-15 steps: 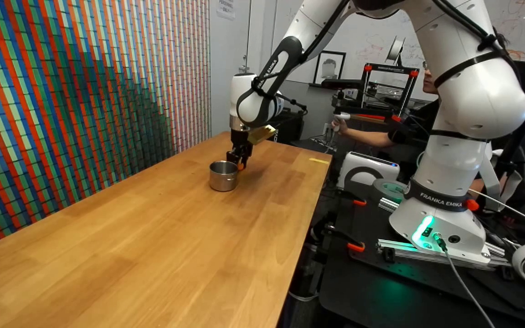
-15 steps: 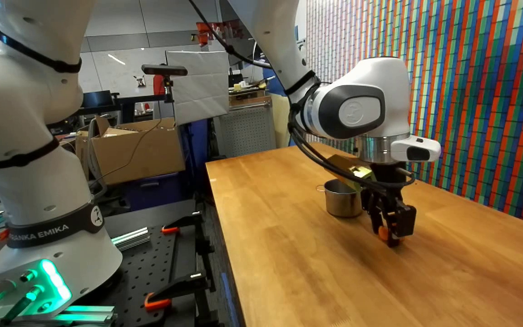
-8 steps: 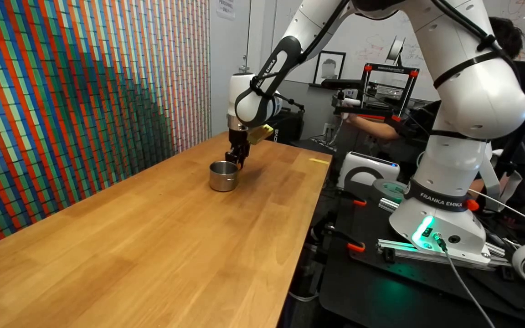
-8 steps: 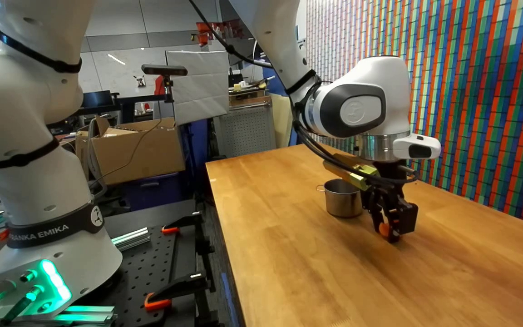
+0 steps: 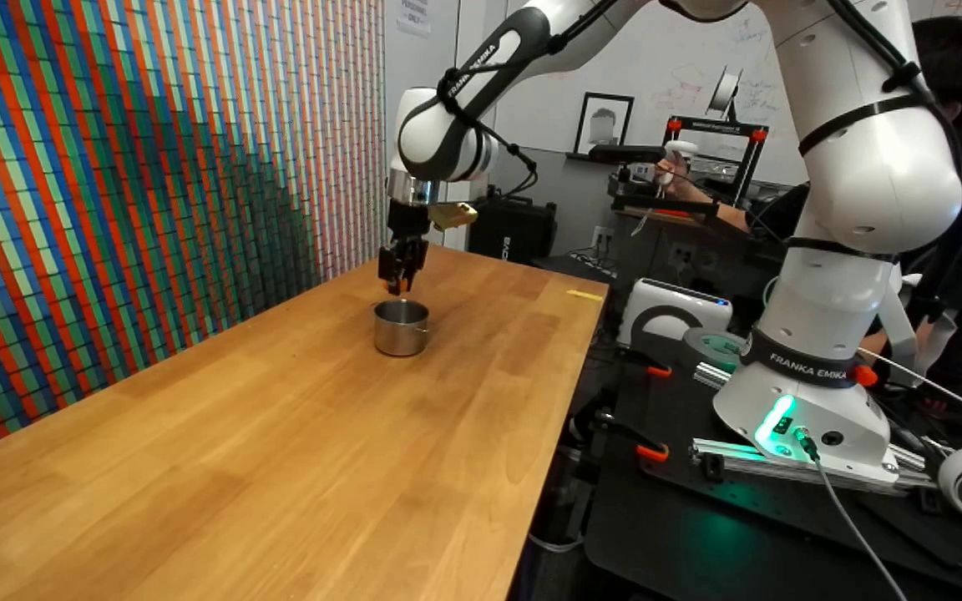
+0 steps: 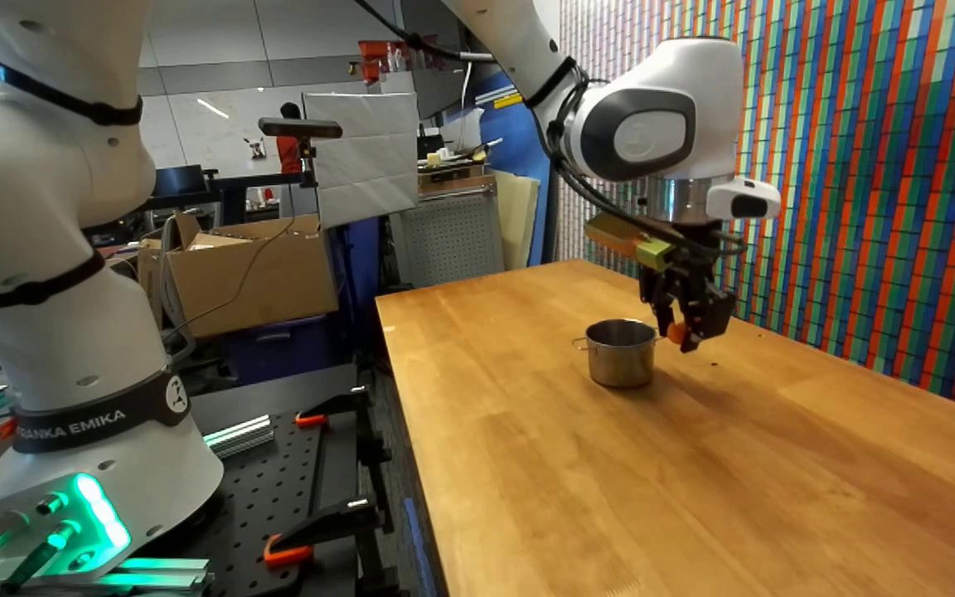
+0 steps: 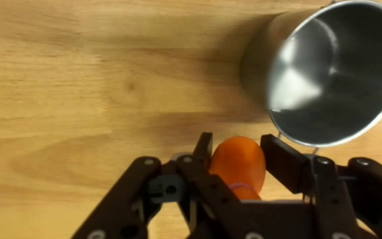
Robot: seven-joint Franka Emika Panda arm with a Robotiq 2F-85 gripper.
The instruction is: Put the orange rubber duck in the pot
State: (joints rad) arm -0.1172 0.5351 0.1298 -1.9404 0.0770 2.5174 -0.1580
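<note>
The orange rubber duck point(image 7: 239, 162) is held between the two fingers of my gripper point(image 7: 236, 141) in the wrist view, touched on both sides. Its lower part is hidden behind the gripper. The duck shows as a small orange spot in both exterior views point(image 5: 403, 285) point(image 6: 676, 332). My gripper point(image 6: 681, 338) is raised above the table, beside the pot point(image 6: 621, 365). The grey metal pot stands upright, its inside bare where visible. In the wrist view the pot point(image 7: 360, 103) lies up and right of the jaws, close to the right finger.
The pot stands on a long wooden table point(image 5: 281, 434). A patterned, multicoloured wall point(image 6: 875, 207) runs along its far side from the robot base. The pot has thin wire handles sticking out. A person point(image 5: 961, 67) sits behind the arm.
My gripper has risen off the table with the duck in it and moved nearer the patterned wall. The pot has shifted and turned slightly.
</note>
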